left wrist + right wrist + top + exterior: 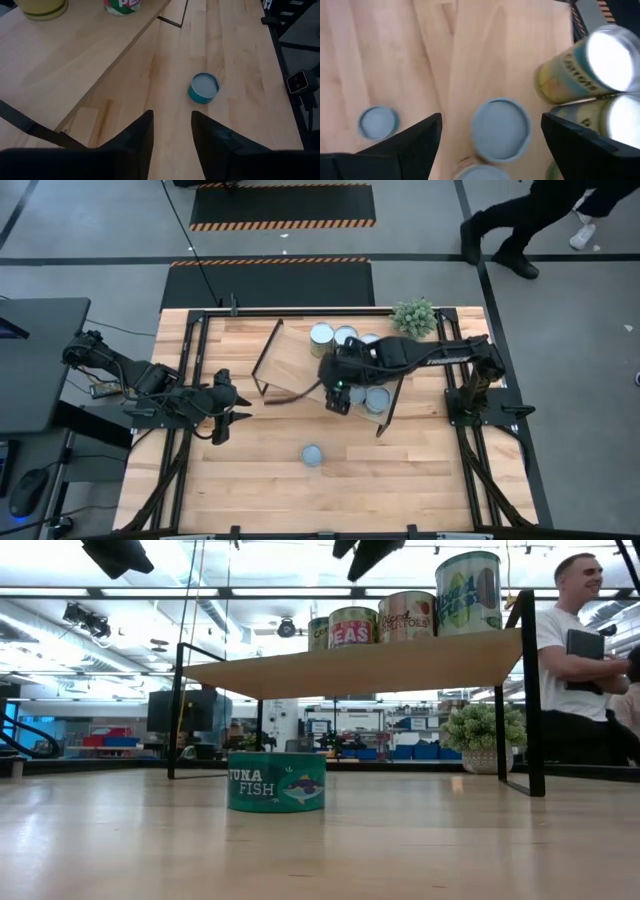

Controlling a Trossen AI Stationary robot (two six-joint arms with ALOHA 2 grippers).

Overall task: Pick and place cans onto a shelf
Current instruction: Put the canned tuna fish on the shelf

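The light-wood shelf (295,360) stands askew on black wire legs at the table's middle. Tall yellowish-green cans with silver tops (322,335) stand on its far end and also show in the right wrist view (600,60). Short cans with blue-grey tops (378,398) sit near its near end. My right gripper (338,402) hangs open above the shelf, its fingers standing wide on either side of one blue-grey-topped can (501,129) without touching it. One teal tuna can (313,455) rests on the tabletop. My left gripper (172,132) is open and empty, left of the shelf.
A small green potted plant (415,315) stands at the table's far right, behind the shelf. The shelf's black wire legs (262,365) reach the tabletop. People stand beyond the table (575,660). Bare planks (400,480) lie around the tuna can toward the near edge.
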